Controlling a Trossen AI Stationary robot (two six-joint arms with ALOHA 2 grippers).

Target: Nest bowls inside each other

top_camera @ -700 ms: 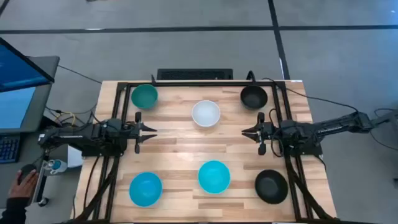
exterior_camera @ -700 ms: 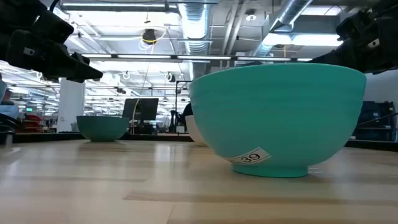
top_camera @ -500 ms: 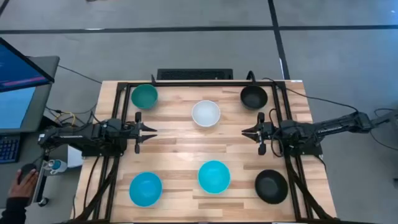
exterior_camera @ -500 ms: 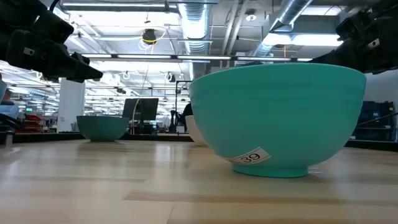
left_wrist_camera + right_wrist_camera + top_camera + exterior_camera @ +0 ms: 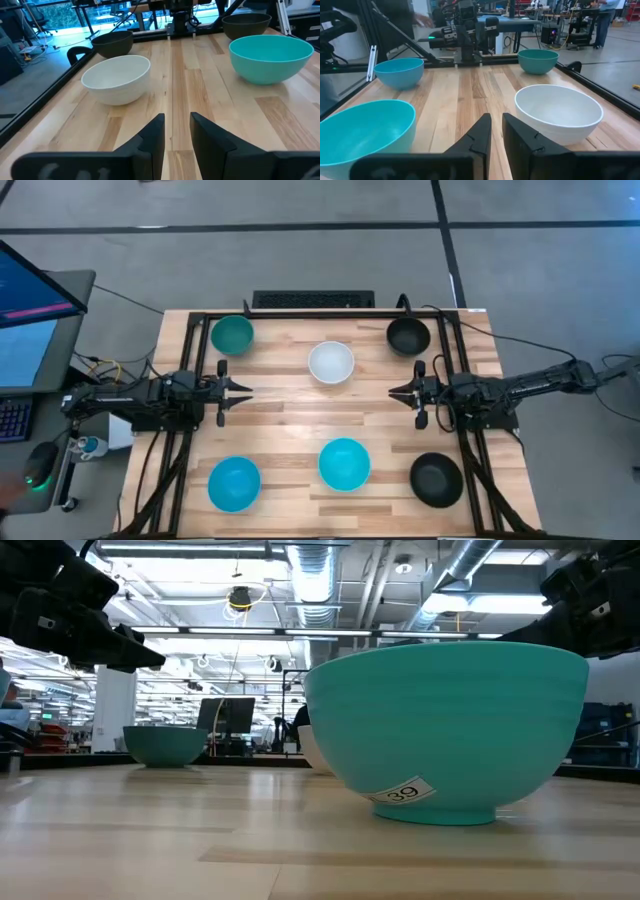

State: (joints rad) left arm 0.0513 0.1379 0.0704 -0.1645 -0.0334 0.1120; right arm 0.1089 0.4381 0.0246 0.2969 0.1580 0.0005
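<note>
While all six bowls sit apart on the worktop [image 5: 290, 420], nothing is nested. Left pincer [image 5: 243, 390] and right pincer [image 5: 397, 392] hover mid-worktop, narrowly parted, empty. Best approach: widen, then descend over the white bowl [image 5: 331, 362] rim.

Six bowls sit upright and apart: teal bowl [image 5: 232, 334] upper left, white bowl [image 5: 331, 362] upper centre, black bowl [image 5: 408, 336] upper right; two turquoise bowls [image 5: 234, 483] [image 5: 344, 463] and second black bowl [image 5: 436, 479] along the bottom.
</note>
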